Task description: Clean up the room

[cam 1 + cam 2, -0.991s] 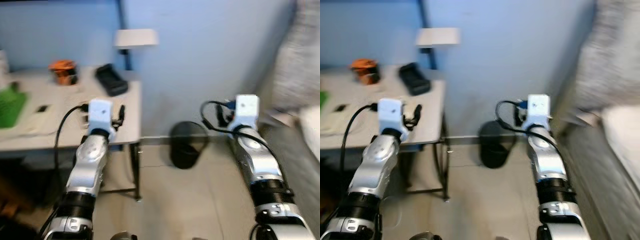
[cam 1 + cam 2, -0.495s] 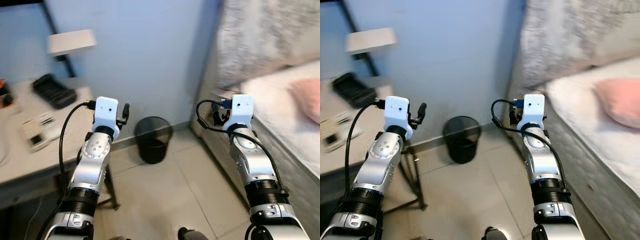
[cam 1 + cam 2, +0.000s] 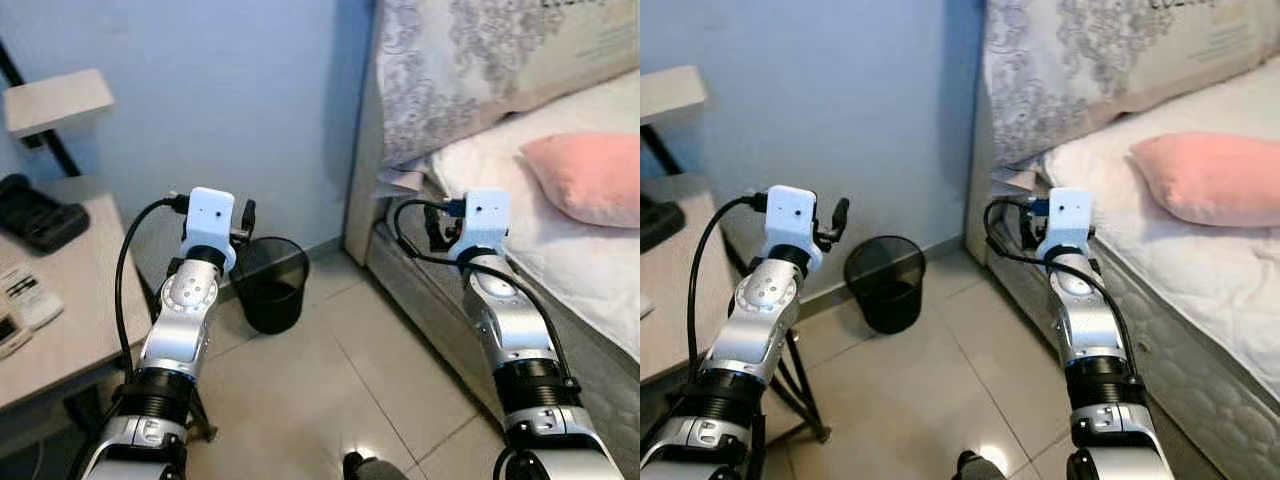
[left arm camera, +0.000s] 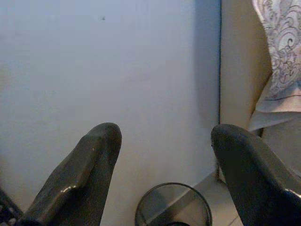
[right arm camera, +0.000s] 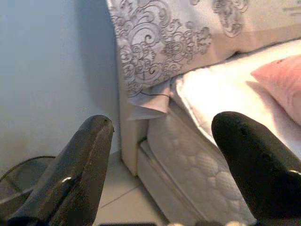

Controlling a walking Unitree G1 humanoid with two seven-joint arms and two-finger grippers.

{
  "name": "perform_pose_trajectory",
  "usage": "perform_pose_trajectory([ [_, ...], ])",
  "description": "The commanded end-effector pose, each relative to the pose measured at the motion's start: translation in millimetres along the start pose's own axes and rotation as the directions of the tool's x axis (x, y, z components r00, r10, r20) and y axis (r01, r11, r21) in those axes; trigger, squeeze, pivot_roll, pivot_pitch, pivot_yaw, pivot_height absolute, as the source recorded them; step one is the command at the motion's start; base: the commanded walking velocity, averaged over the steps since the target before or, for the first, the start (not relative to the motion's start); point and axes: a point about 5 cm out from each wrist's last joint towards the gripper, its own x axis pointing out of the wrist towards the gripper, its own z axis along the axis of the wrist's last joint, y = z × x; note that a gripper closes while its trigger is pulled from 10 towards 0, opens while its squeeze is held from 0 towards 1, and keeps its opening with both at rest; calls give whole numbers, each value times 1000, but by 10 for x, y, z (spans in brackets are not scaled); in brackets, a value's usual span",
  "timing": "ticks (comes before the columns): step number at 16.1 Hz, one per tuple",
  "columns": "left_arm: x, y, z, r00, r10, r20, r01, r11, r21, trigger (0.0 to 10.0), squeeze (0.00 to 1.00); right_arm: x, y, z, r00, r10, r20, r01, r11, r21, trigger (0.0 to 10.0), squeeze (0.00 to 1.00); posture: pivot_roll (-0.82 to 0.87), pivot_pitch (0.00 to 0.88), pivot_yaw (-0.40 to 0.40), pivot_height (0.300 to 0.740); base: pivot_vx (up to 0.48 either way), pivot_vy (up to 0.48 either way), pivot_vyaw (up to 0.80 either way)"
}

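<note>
Nothing specific is named for tidying, so we take the pink pillow (image 3: 588,178) as the likeliest thing to straighten. It lies on the bed (image 3: 560,260), on the white quilted mattress, just beside the patterned grey-and-white bedding (image 3: 470,60) that's bunched at the head end. We judge it soft, light and floppy, w/ fabric that'll bunch when pinched. Best hold is prob. a corner or the near edge, pinching deep enough to catch filling, not only the cover.

Out from the pillow: our right gripper (image 5: 162,181) hangs in the air short of the bed's corner, fingers spread wide, holding nothing. Further from the pillow, past the bed's end, a black mesh bin (image 3: 268,283) stands on the tiled floor (image 3: 330,390) against the blue wall (image 3: 220,90). Our left gripper (image 4: 164,181) points toward that wall above the bin, fingers also wide apart, empty.

Farthest from the pillow is the counter (image 3: 60,300), w/ a black case (image 3: 35,212) and a white remote (image 3: 30,295) on it.

Writing: some dark print sits at the bedding's top edge, too cut off and small to read. No brands we can make out.
</note>
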Motion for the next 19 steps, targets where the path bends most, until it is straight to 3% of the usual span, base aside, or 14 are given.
perform_pose_trajectory([
  [1, 2, 12, -9, 1000, 4, -3, -4, 1000, -7, 10000, 0, 1, 13, 13, 1000, 1, 10, -1, 1000, 0, 10000, 0, -62, 0, 20, 740, 0, 0, -775],
  [6, -35, -36, -70, 1000, -13, -1, 13, 1000, -27, 10000, 0, -33, 116, -28, 999, 37, 12, -38, 999, 10, 10000, 0, -60, 0, 15, 740, 0, 0, -775],
  [9, -155, -24, -314, 997, -10, -70, 9, 1000, -19, 10000, 0, -111, 139, -236, 999, 41, -22, -41, 999, 12, 10000, 0, -61, 0, 18, 740, 0, 0, -775],
  [15, -118, -10, -264, 999, 6, -52, -8, 999, -46, 10000, 0, -115, 131, -250, 999, 45, -22, -45, 999, 7, 10000, 0, -59, 0, 15, 740, 0, 0, -775],
  [17, -113, -42, -185, 1000, -15, -8, 14, 996, -93, 10000, 0, -106, 121, -219, 999, 41, -9, -41, 999, 12, 10000, 0, -59, 0, 16, 740, 0, 0, -775],
  [19, -99, -49, -114, 999, -15, 36, 18, 996, -86, 10000, 0, -101, 125, -197, 999, 42, -2, -42, 999, 12, 10000, 0, -59, 0, 16, 740, 0, 0, -781],
])
